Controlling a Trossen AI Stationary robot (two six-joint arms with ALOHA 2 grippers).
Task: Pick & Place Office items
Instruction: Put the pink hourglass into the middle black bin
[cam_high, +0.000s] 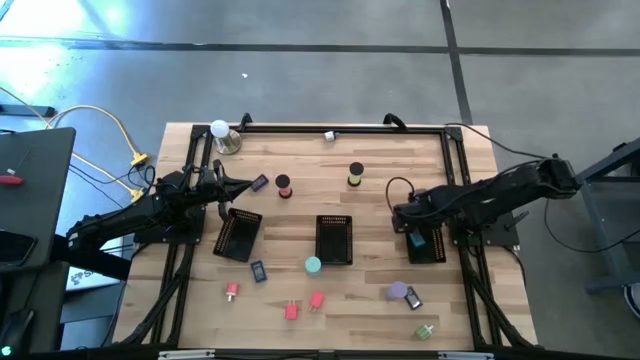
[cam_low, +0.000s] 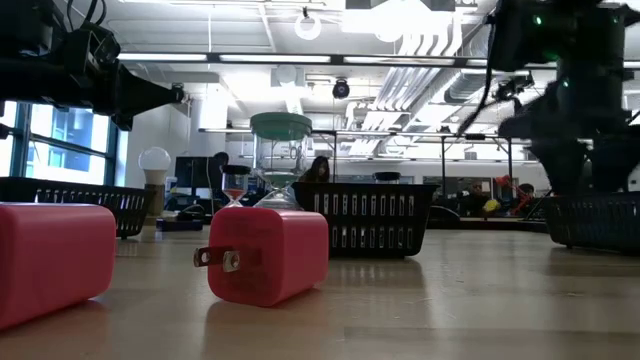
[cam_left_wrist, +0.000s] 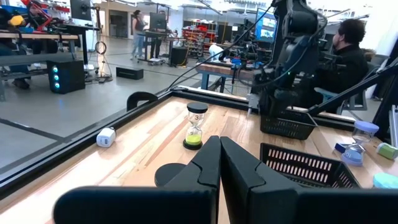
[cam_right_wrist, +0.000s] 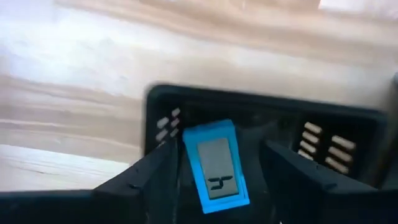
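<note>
My right gripper (cam_right_wrist: 217, 186) is open and points down into the right black mesh tray (cam_high: 428, 246). A blue rectangle with a grey face (cam_right_wrist: 216, 167) lies in that tray between the spread fingers, with a clear gap on one side. It shows teal in the high view (cam_high: 420, 240). My left gripper (cam_left_wrist: 219, 163) is shut and hovers over the table's far-left part (cam_high: 236, 188), above the left tray (cam_high: 238, 236). On the near table lie red and pink blocks (cam_high: 291, 311) (cam_high: 317, 299) (cam_high: 232, 290), a teal-capped hourglass (cam_high: 313, 265), a blue rectangle (cam_high: 258, 271), a purple-capped hourglass (cam_high: 398, 291) and a green bit (cam_high: 425, 331).
A middle mesh tray (cam_high: 334, 240) stands at the table's centre. Two small hourglasses (cam_high: 284, 186) (cam_high: 355, 176) and a dark piece (cam_high: 260, 183) stand farther back. A white ball on a metal base (cam_high: 222, 134) sits at the far-left corner. A black rail (cam_high: 340, 128) rims the table. People sit in the room beyond.
</note>
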